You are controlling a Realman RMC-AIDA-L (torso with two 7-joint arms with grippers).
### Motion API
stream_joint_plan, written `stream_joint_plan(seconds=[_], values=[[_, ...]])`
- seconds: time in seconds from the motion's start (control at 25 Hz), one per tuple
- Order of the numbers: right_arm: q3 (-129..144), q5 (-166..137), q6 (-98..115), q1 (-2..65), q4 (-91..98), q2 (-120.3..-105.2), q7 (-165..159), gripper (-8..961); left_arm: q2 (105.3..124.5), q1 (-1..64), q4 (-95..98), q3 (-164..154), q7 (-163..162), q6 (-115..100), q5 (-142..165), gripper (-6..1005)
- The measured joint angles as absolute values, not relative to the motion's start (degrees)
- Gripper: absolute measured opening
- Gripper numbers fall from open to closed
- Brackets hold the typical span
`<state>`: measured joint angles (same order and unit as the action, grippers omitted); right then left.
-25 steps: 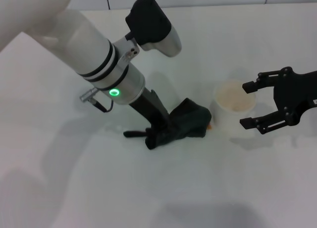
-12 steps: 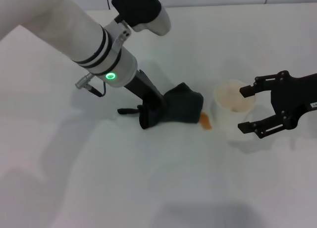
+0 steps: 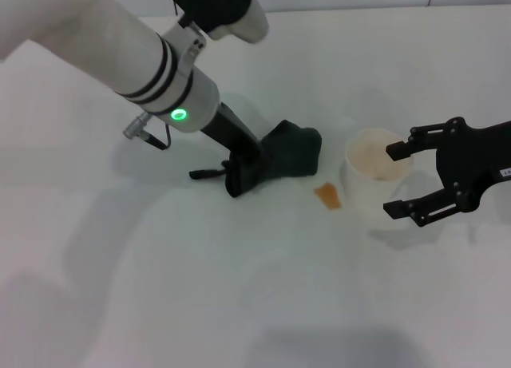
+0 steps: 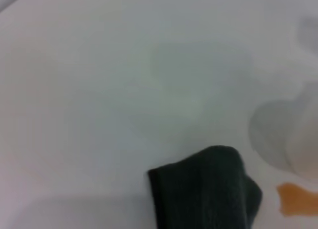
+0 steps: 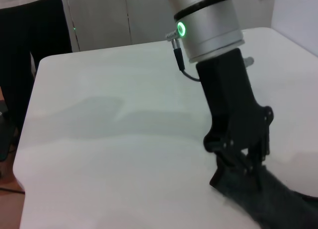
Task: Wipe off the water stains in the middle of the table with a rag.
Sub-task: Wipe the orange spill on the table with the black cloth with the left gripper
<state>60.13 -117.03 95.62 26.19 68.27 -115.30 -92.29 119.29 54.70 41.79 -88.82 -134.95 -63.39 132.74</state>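
The left pincer (image 3: 239, 179) has dragged the dark green-black folded cloth rag (image 3: 289, 154) back toward the robot's left over the last second. A second ago the cloth lay over the small orange-amber water stain (image 3: 327, 195), hiding all but a sliver of it. Now the blotch lies fully uncovered on the plain white glossy counter (image 3: 239, 304), just beside the rag's trailing edge and apart from it. The stain looks as bright and whole as ever, so I judge this pass has lifted little of the liquid, and another stroke across it seems needed.

The left pincer is clamped on the near end of the rag, holding it above the counter. The right pincer (image 3: 409, 181) hangs spread wide with nothing between its fingers, next to the translucent white cup (image 3: 374, 172); it has hardly shifted.

The head view gives the whole layout: rag, stain and cup in a row, the stain between the other two. The left wrist view shows the rag's (image 4: 203, 189) free end and the stain (image 4: 297, 199) close together, but no fingers. The right wrist view alone shows the left pincer (image 5: 237, 164) from the side, its black fingers biting into the cloth (image 5: 268, 199); the stain is out of that picture.
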Motion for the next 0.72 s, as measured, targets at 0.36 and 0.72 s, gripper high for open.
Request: stream_joint_plan(seconds=[0.36,0.72], values=[[60.29,-117.04,95.63,25.74,68.20,-115.30,-92.18,870,119.56,56.39,41.62,-93.86,-132.88,-66.95,128.33,145],[60.66,-117.02,95.63,25.87,67.49,-115.30,-91.85,869,119.65,57.27,41.44,-95.60,-130.24,-68.46,124.12,150]])
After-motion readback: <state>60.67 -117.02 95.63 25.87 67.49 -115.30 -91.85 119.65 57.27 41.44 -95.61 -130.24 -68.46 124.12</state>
